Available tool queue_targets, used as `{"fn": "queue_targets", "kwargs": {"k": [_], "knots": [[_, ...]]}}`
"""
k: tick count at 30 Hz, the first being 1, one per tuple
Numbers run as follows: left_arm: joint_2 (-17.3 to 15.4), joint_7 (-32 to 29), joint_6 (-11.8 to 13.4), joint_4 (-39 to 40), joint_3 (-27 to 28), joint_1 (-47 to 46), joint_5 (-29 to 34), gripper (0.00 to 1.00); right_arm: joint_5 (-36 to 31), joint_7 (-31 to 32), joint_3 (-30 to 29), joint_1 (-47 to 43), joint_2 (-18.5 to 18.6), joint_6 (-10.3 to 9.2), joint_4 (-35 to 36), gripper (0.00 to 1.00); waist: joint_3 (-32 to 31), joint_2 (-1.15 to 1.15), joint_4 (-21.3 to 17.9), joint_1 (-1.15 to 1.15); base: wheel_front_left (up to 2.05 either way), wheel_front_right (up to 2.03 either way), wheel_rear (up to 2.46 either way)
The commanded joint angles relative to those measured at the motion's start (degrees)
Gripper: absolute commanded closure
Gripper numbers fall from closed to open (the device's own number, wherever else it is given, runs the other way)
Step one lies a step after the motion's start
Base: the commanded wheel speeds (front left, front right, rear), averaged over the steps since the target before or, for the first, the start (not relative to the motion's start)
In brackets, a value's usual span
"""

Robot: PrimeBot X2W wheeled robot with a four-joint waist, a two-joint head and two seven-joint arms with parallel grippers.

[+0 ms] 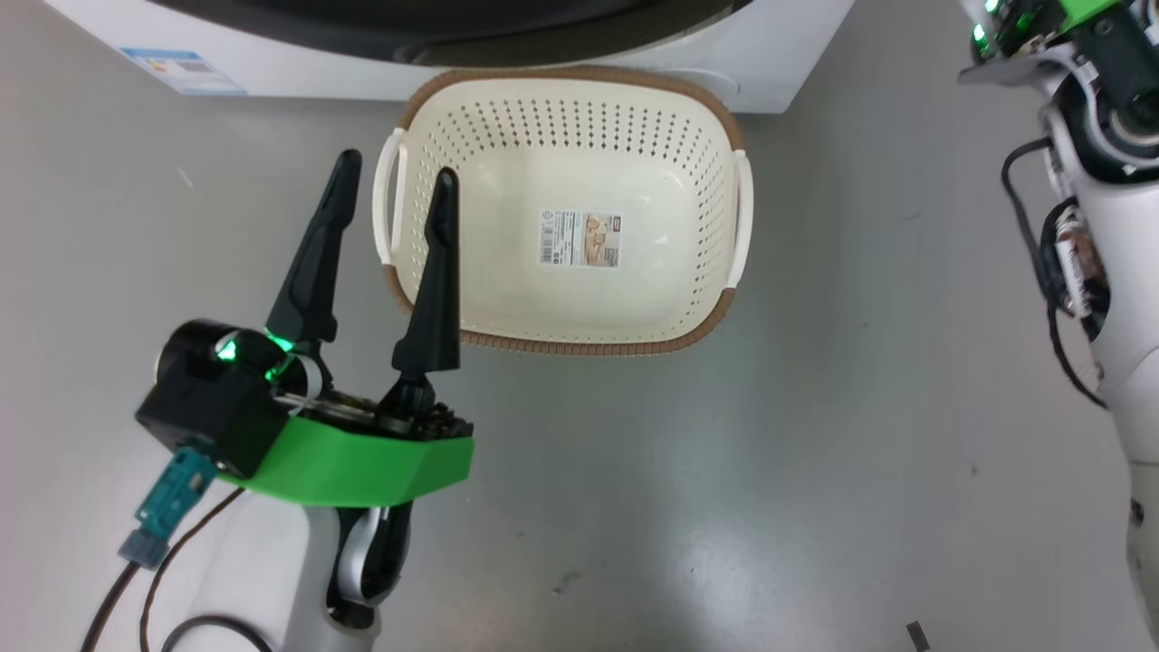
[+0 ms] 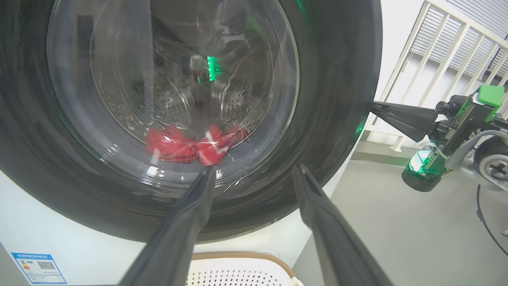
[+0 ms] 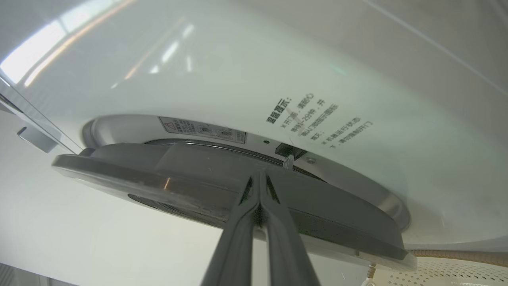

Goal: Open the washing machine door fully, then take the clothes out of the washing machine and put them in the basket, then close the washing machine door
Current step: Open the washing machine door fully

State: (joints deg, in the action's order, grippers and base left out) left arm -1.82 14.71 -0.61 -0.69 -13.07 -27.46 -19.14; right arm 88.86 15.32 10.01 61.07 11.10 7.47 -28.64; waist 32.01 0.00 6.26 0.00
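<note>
Left gripper point(image 1: 396, 167): fingers spread wide, holding nothing, over the left edge of the basket, pointed at the lower part of the door.
Right gripper point(image 3: 260, 176): fingers pressed together, tips at the right edge of the door's rim, by the latch.
Washing machine door point(image 2: 337, 99): barely ajar at the latch side.
Clothes point(image 2: 190, 145): red heap low in the drum, behind the glass.
Basket point(image 1: 561, 346): on the floor point(image 1: 724, 498), just near of the washing machine point(image 1: 779, 63), sticker point(image 1: 580, 238) on its bottom.
</note>
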Motion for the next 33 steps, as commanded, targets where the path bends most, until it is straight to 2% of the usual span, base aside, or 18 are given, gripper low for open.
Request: {"fn": "queue_targets", "kwargs": {"k": [1,17,33], "knots": [[-1.1,0.3,-0.5,1.6,1.3,-0.6,0.3,0.0,0.8,0.8,0.5,1.3,-0.4,0.02,1.3,1.0,0.8,0.0,0.4,0.0,0.0,0.0,0.0],[-1.1,0.3,-0.8,1.4,0.0,-3.6,-0.1,0.0,3.9,7.9,0.3,10.1,0.1,0.02,-3.2,1.0,5.0,0.0,2.1,0.0,0.0,0.0,0.0],[-1.1,0.3,-0.8,0.5,-0.2,-4.2,-0.4,0.0,4.2,13.4,2.4,12.2,-0.5,0.02,-4.3,1.0,5.1,0.0,2.3,0.0,0.0,0.0,0.0]]}}
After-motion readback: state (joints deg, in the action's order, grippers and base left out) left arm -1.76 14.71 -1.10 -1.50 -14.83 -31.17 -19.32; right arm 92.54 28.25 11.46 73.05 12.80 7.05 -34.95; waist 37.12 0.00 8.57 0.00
